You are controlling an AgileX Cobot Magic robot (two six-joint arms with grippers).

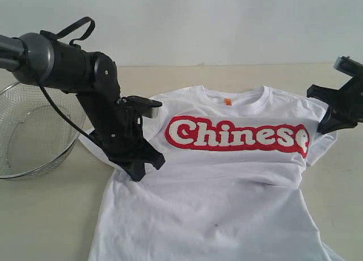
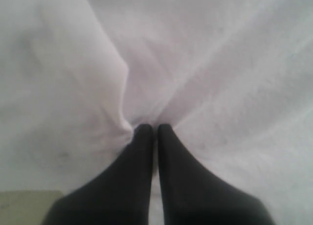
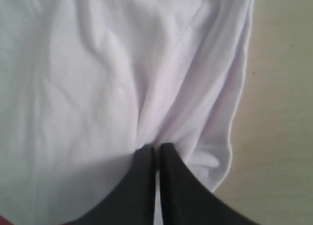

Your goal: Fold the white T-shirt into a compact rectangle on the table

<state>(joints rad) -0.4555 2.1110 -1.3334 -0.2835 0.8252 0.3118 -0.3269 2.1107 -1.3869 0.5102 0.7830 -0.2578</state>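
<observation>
Left wrist view: my left fingers [image 2: 146, 137] are clenched on a pinch of the white T-shirt [image 2: 220, 63], my right fingers [image 3: 148, 155] likewise by a sleeve hem. It lies print-up on the counter [image 1: 45, 215]. Soft, light, limp; I'd hold seams, where layers likely slip less.
</observation>
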